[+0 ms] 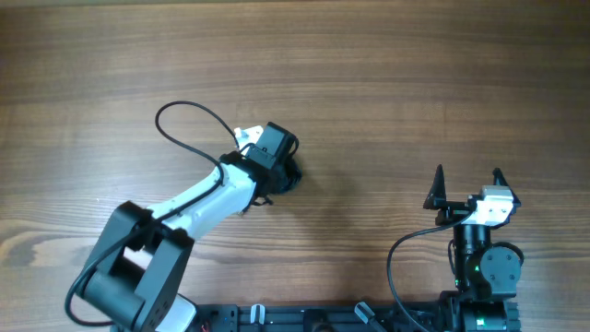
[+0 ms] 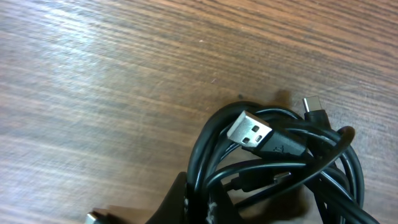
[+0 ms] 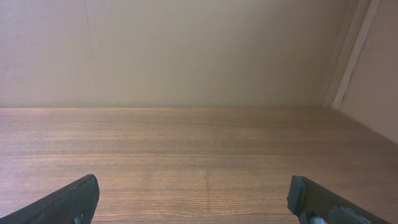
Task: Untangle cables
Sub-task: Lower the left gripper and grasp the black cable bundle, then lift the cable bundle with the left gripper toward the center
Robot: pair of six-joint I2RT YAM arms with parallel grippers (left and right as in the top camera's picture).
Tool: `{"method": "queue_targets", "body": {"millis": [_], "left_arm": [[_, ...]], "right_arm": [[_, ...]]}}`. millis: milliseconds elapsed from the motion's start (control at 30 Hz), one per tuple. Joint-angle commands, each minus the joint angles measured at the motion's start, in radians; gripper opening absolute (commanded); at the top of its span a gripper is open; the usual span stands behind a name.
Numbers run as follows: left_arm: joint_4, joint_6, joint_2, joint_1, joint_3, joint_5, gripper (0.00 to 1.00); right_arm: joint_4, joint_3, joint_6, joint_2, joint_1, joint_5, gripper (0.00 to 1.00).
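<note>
Under left end effector [image 1: 284, 173], cables [image 2: 283, 147] mostly hidden overhead.

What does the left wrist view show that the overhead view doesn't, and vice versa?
Left wrist only: the cables up close, tangled loops with a silver USB plug. Overhead only: the left gripper covering the tangle, and the right gripper, fingers spread, away from it. Both: the wooden table.
</note>
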Motion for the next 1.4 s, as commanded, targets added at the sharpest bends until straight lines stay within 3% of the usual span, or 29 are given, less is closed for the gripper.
{"method": "queue_targets", "body": {"millis": [0,133,267,333,500,600,700,800,900,1000,1033,1100,1367], "left_arm": [[-0.049,-0.019,-0.146,-0.001,0.032,-0.024,0.04],[-0.092,-0.175,-0.332,0.005,0.037,-0.02,0.04],[-0.093,-0.189,-0.476,0.005,0.037,-0.021,0.04],[-0.1,-0.166,-0.532,0.005,0.037,-0.021,0.04],[-0.134,0.037,-0.604,0.005,0.037,-0.021,0.04],[-0.156,0.16,-0.607,0.005,0.037,-0.018,0.04],[-0.141,0.334,-0.607,0.005,0.037,0.056,0.04],[-0.079,0.551,-0.607,0.005,0.037,0.299,0.04],[-0.045,0.717,-0.607,0.005,0.037,0.495,0.04],[-0.045,0.793,-0.607,0.005,0.037,0.53,0.04],[-0.043,0.814,-0.607,0.005,0.037,0.53,0.04],[-0.042,0.813,-0.607,0.005,0.037,0.53,0.04],[0.002,0.809,-0.607,0.005,0.037,0.666,0.04]], "right_arm": [[0.005,-0.003,0.014,-0.002,0.006,-0.006,1.0],[0.005,-0.003,0.014,-0.002,0.006,-0.006,1.0],[0.005,-0.003,0.014,-0.002,0.006,-0.006,1.0],[0.006,-0.003,0.013,-0.002,0.006,-0.005,1.0],[0.002,-0.003,0.061,-0.002,0.006,-0.047,1.0],[-0.008,-0.003,0.275,-0.002,0.006,-0.162,1.0],[0.005,-0.003,0.66,-0.002,0.006,-0.28,1.0],[0.008,-0.003,1.04,-0.002,0.006,-0.314,1.0],[0.008,-0.003,1.223,-0.002,0.006,-0.306,1.0],[0.008,-0.003,1.149,0.003,0.006,-0.291,1.0],[0.009,-0.003,0.912,0.013,0.006,-0.328,1.0],[0.01,0.0,0.734,0.032,0.006,-0.393,1.0],[0.012,0.058,0.708,0.184,0.006,-0.602,0.99]]}}
